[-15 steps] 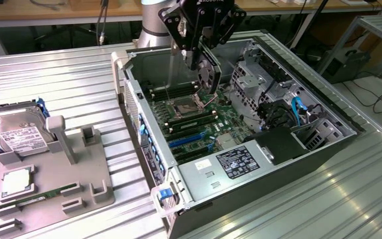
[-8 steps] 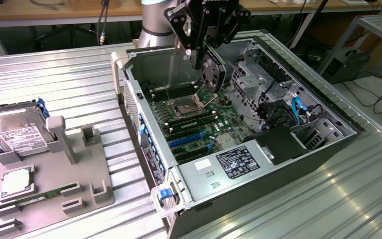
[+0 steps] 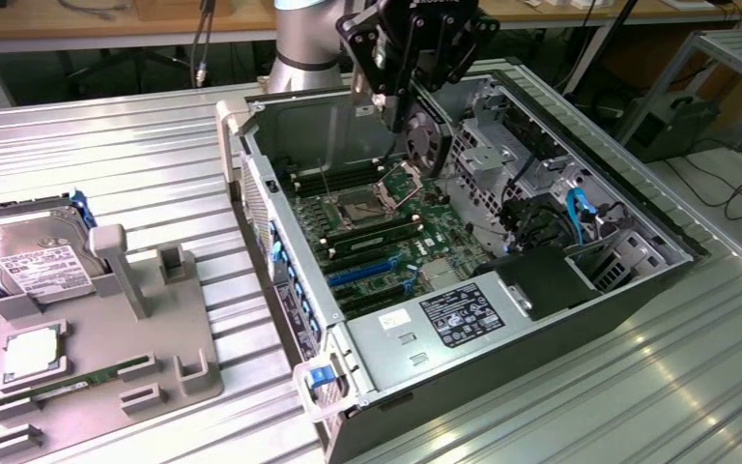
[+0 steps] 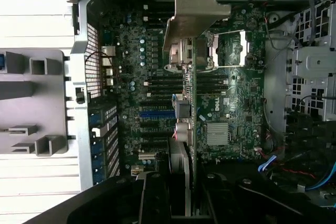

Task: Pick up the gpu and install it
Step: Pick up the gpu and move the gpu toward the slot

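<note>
Above the open computer case [image 3: 655, 300], between fingers [image 4: 157, 200] pressed shut on it: the gpu [image 3: 425, 145], hanging on edge, with the pale bracket [image 4: 195, 11] at the end away from the grip. Poised over the motherboard [image 3: 385, 232] close to the processor socket [image 3: 352, 206] and not seated in any slot, with the blue slots [image 3: 360, 274] lying nearer the power supply [image 3: 462, 314]. Likely light and stiff, yet fragile. Best taken by a bare board edge, clear of the cooler and the contact strip, and kept square rather than twisted, given probable flex under side load. Thin bracket metal probably slick and easily bent, so a poor place to pinch. Not to be made out from either camera: the card's contact edge, hence no telling how far off the board, though the exterior view shows it clear, with some gap beneath. Exact pinch point masked in the wrist view by the fingers' own dark housing. Card reduced there to a narrow edge-on line, its face unreadable. Bracket hard to pick out in the exterior view. Beyond the case, on the ribbed metal counter [image 3: 127, 145] at the exterior view's left: a grey fixture [image 3: 100, 425] carrying a hard drive [image 3: 30, 256] and a green memory stick [image 3: 69, 384], well apart from the card.
</note>
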`<move>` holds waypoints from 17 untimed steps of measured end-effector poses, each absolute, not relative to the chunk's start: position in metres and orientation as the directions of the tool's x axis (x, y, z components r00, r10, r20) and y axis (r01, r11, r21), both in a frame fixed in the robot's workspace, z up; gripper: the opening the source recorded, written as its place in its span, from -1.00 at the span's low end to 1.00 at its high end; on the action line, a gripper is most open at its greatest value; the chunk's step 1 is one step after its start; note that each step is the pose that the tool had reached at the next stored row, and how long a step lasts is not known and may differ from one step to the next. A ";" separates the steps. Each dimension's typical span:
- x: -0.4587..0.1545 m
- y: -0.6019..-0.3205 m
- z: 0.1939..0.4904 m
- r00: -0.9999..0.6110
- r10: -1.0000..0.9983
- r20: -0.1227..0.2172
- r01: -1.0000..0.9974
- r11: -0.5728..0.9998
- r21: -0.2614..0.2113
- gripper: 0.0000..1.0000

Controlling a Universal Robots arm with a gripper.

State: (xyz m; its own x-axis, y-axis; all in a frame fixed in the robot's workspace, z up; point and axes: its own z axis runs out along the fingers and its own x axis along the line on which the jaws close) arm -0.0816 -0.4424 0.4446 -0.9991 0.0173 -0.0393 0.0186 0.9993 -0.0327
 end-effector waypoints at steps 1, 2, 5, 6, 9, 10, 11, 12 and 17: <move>-0.080 -0.442 0.445 -0.999 0.017 -0.039 0.018 0.999 -0.033 -0.43; -0.079 -0.442 0.445 -0.999 0.017 -0.039 0.018 0.999 -0.033 -0.43; -0.076 -0.442 0.445 -0.999 0.016 -0.039 0.017 0.999 -0.033 -0.43; -0.075 -0.442 0.445 -0.999 0.016 -0.039 0.017 0.999 -0.033 -0.43; -0.071 -0.442 0.445 -0.999 0.015 -0.039 0.017 0.999 -0.033 -0.43; -0.070 -0.442 0.445 -0.999 0.015 -0.039 0.016 0.999 -0.033 -0.43; -0.069 -0.442 0.445 -0.999 0.015 -0.039 0.016 0.999 -0.033 -0.43; -0.067 -0.442 0.445 -0.999 0.014 -0.039 0.015 0.999 -0.033 -0.43; -0.057 -0.442 0.445 -0.999 0.012 -0.039 0.013 0.999 -0.033 -0.43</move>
